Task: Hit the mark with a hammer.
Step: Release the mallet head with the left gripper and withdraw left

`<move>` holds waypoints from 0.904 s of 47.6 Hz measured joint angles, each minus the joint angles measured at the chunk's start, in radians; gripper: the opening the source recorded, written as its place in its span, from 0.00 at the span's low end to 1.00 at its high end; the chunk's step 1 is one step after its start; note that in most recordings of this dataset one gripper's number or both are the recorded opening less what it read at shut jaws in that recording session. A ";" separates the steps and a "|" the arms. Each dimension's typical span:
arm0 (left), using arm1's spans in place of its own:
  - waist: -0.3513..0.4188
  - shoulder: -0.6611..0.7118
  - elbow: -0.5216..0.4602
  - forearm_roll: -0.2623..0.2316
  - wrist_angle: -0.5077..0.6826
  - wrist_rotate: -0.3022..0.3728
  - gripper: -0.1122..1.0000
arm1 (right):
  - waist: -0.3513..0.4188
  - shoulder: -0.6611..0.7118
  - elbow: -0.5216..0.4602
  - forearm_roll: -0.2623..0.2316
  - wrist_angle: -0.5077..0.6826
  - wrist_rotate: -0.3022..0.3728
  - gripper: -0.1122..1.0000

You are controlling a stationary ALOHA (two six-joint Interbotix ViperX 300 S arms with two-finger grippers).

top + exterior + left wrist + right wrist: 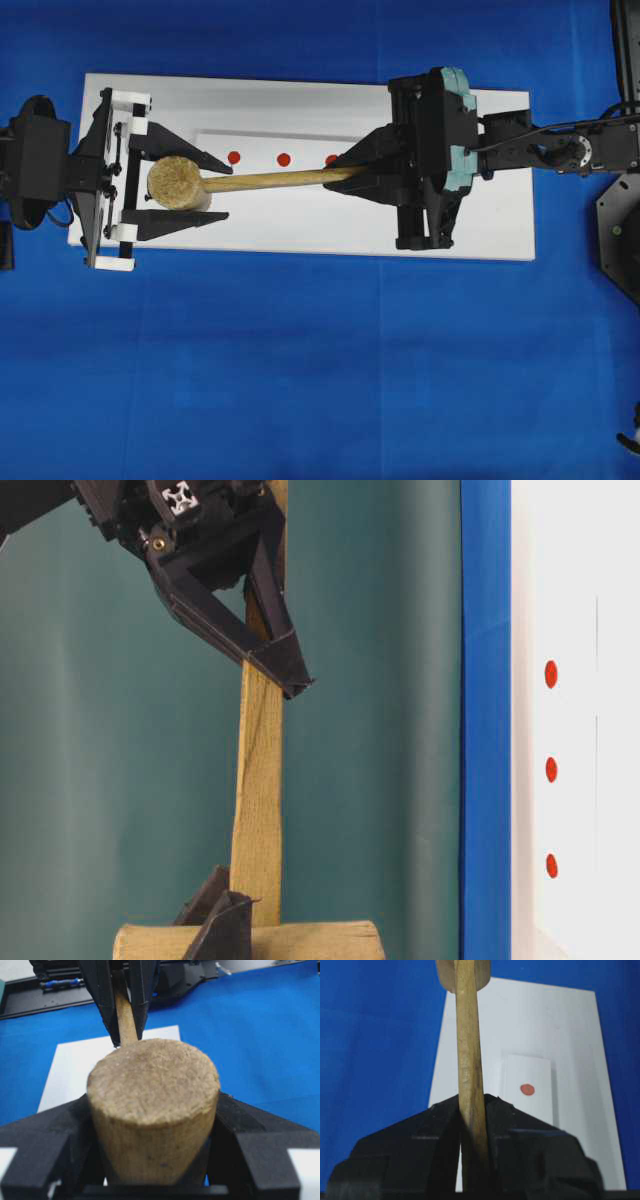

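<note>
Both claws hold the hammer (240, 181) in the air above the white board (480, 225). On the left, the left claw (190, 183) has its fingers closed against the sides of the thick head; on the right, the right claw (350, 172) is shut tight on the end of the flat handle. The handle runs level across the board from left to right, just nearer than the row of three red dots. The mark (283, 159), the middle dot, sits on a raised white strip toward the far side of the board, uncovered, between the two claws. The right-hand dot lies partly under the right claw's fingers. The board lies on a blue cloth (300, 380), with wide open cloth on the near side and bare board below the handle
</note>
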 measured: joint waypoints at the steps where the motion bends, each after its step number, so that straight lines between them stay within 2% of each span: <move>1: 0.000 0.000 0.000 0.002 -0.002 -0.002 0.51 | 0.000 0.000 0.000 0.000 0.002 0.000 0.13; 8: -0.002 -0.014 -0.002 0.000 -0.002 -0.006 0.84 | -0.006 0.002 0.002 0.000 0.003 0.031 0.13; 15: 0.000 -0.040 0.003 -0.002 0.000 -0.006 0.78 | -0.005 -0.002 0.005 0.002 0.005 0.058 0.13; 24: 0.009 -0.107 0.051 0.000 0.020 -0.006 0.77 | -0.005 -0.031 0.037 0.002 0.017 0.091 0.13; 33: 0.011 -0.239 0.121 -0.002 0.074 -0.008 0.78 | -0.006 -0.077 0.074 0.002 0.025 0.124 0.13; 43: 0.011 -0.426 0.186 -0.002 0.195 -0.009 0.77 | -0.009 -0.091 0.089 0.002 0.025 0.133 0.13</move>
